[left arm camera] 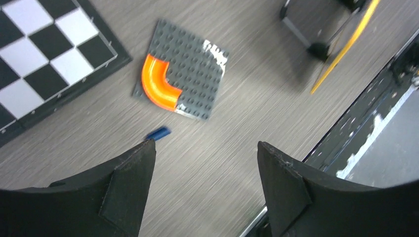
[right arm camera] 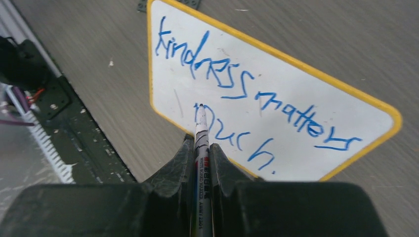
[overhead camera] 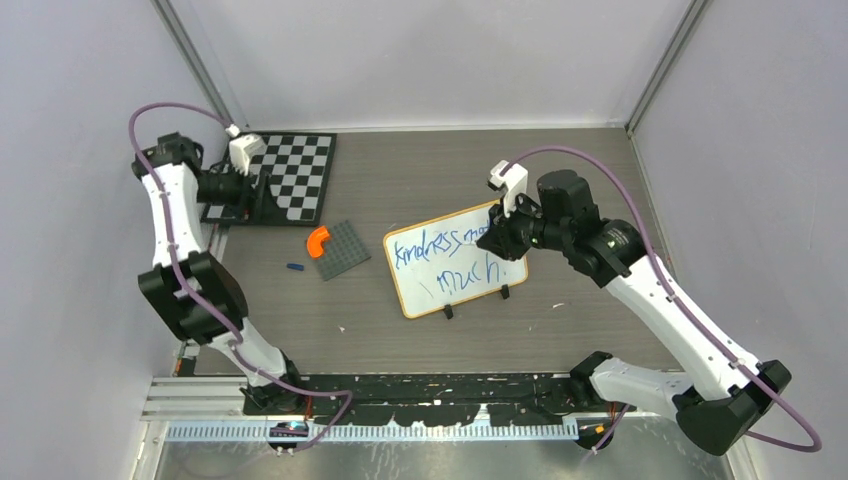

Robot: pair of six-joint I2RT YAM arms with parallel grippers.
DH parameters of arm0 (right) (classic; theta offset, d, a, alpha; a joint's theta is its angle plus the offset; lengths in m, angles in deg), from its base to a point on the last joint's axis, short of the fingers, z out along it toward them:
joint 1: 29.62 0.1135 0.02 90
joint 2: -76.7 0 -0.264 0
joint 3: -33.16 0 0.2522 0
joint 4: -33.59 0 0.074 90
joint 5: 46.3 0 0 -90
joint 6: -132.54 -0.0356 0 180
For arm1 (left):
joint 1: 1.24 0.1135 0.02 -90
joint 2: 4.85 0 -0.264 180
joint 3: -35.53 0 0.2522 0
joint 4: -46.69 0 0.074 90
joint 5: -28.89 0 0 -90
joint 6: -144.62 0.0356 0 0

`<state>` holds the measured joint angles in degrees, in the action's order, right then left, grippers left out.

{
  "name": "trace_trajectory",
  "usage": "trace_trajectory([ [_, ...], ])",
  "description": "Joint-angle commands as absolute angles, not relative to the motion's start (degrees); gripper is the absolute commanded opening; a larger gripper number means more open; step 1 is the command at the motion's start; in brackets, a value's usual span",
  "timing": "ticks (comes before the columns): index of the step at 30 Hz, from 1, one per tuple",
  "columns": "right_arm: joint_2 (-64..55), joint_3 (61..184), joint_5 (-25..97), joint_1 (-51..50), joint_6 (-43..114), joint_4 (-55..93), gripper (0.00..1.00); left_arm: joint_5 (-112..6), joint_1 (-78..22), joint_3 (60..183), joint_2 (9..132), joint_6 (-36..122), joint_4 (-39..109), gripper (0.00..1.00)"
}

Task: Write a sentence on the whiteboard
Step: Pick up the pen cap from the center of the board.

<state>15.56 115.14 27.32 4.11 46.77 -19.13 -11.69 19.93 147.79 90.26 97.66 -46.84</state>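
Note:
The whiteboard (overhead camera: 420, 283) stands tilted on two black feet at the table's middle; its yellow frame shows in the right wrist view around the whiteboard (right arm camera: 296, 143). The sentence (overhead camera: 440, 252) is blue handwriting in two lines, and in the right wrist view the sentence (right arm camera: 232, 81) reads "kindness matters much". My right gripper (overhead camera: 497, 240) hangs over the board's right end, and there the right gripper (right arm camera: 200, 144) is shut on a whiteboard marker (right arm camera: 201, 131), its tip just left of "much". My left gripper (overhead camera: 258, 192) is far left; the left gripper (left arm camera: 205, 144) is open and holds nothing.
A checkerboard (overhead camera: 295, 175) lies at the back left. A grey studded plate (overhead camera: 348, 250) with an orange curved piece (overhead camera: 317, 242) sits left of the board, with a small blue cap (overhead camera: 295, 267) beside it. The left wrist view shows the cap (left arm camera: 158, 133) near the left fingertip.

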Motion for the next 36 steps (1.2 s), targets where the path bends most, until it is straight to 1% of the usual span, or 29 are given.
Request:
trace_trajectory([
  [1, 14.2, 117.4, 16.9, 3.3, 42.7, -18.9, 0.00, -15.1, 24.1, 149.4, 97.8, 120.8, -65.2, 0.74],
  [3, 13.9, 117.5, 15.4, 3.0, 42.6, -18.8, 0.00, -17.1, 24.6, 147.2, 98.6, 121.8, -61.1, 0.72],
  [7, 13.7, 117.4, 15.3, 3.0, 42.6, -19.1, 0.00, -18.6, 24.3, 140.4, 97.3, 125.2, -50.2, 0.71],
  [12, 12.8, 117.2, 15.3, 2.8, 42.6, -19.1, 0.00, -20.9, 22.9, 138.9, 99.7, 132.8, -46.9, 0.67],
  [17, 11.8, 117.7, 15.8, 2.4, 42.6, -19.2, 0.00, -36.6, 15.6, 131.0, 97.0, 133.5, -35.3, 0.63],
  [23, 10.7, 117.7, 16.1, 2.0, 42.7, -19.2, 0.00, -52.7, 6.3, 120.9, 93.6, 137.0, -26.7, 0.56],
  [27, 10.4, 117.7, 16.2, 1.9, 42.7, -19.2, 0.00, -58.5, 2.3, 117.2, 93.7, 138.1, -23.5, 0.53],
  [30, 10.3, 117.5, 16.3, 1.9, 42.8, -19.2, 0.00, -62.1, 0.1, 115.7, 94.4, 138.9, -21.5, 0.52],
  [36, 10.5, 117.2, 16.6, 1.7, 42.9, -19.2, 0.00, -64.0, -3.5, 115.1, 95.3, 138.5, -18.8, 0.50],
])
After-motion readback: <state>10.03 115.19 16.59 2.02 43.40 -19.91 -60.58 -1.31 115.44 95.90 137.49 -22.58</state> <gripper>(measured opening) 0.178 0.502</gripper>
